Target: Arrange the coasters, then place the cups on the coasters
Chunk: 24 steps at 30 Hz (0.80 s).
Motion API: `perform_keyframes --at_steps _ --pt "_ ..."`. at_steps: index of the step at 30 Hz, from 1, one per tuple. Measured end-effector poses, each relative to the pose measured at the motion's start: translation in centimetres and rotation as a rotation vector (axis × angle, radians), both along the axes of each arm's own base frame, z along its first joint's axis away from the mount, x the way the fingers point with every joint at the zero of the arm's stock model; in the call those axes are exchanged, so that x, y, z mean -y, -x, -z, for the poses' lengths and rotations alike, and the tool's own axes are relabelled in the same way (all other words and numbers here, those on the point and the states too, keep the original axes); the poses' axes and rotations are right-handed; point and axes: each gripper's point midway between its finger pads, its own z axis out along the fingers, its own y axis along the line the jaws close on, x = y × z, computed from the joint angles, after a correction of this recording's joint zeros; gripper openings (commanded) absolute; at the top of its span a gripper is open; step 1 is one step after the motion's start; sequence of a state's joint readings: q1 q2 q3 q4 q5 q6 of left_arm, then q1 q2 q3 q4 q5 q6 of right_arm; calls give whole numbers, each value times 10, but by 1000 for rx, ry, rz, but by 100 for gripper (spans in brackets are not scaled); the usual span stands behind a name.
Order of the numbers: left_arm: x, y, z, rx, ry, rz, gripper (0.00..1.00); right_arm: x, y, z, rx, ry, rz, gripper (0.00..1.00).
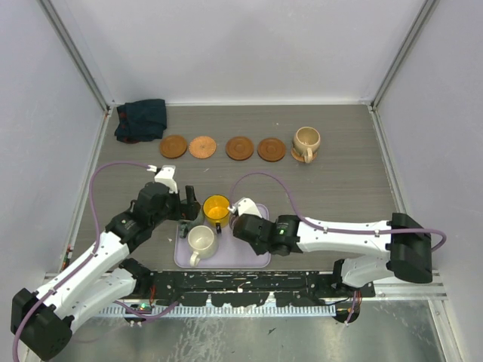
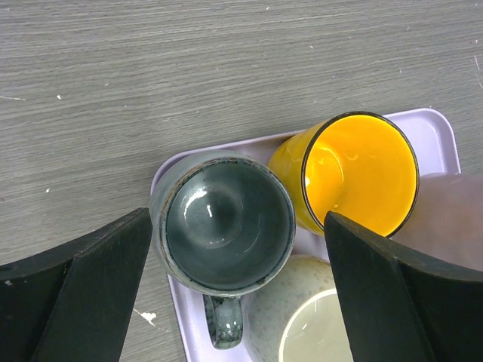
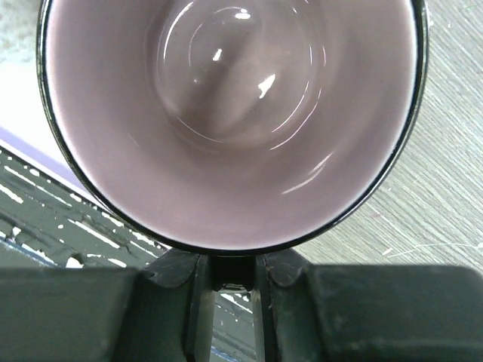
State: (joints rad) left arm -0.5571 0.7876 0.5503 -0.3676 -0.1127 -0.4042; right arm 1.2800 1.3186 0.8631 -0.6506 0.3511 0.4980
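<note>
Cups (image 1: 216, 209) and coasters (image 1: 240, 148), one lot, entered by size. Table (image 1: 355, 196): grey wood-grain. Lavender tray (image 1: 243, 260): rectangular, at the middle of the near edge. Dark cloth (image 1: 141, 119): bunched in the far-left corner. Left gripper (image 2: 238, 226): jaws wide apart and empty, straddling the grey-green cup (image 2: 226, 219), which stands upright at the tray's far-left corner with its handle toward the wrist. Right gripper (image 3: 230, 275): fingers drawn in on the near wall of the mauve cup (image 3: 226, 113), mouth up, at the tray's right side; whether its foot is clear of the tray cannot be told. Yellow cup (image 2: 361, 177): at the tray's far edge, close against the grey-green one. Cream cup (image 1: 201, 240): tray's near-left part. Tan cup (image 1: 306, 139): seated slightly off-centre on the fifth coaster (image 1: 300, 158), at the right end of the row. Bare coasters, four (image 1: 272, 149): ringed wood discs in a line parallel to the far edge. Judgement: the next move turns on the bare coaster beside the tan cup, which lies toward the far edge and slightly right of the right gripper, the nearer arm. The left arm is nearer the row's left end. Writing, brands: none legible.
</note>
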Motion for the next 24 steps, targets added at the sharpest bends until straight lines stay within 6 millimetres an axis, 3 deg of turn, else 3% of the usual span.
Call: perform_keyframes --at_steps 11,17,24 --pt "2 -3 2 -3 0 3 98 6 -11 21 24 122 44 1" --pt "3 -2 2 -4 1 5 98 8 -14 22 24 122 66 31" --pt "3 -2 2 -5 3 8 98 -2 -22 19 49 82 81 41"
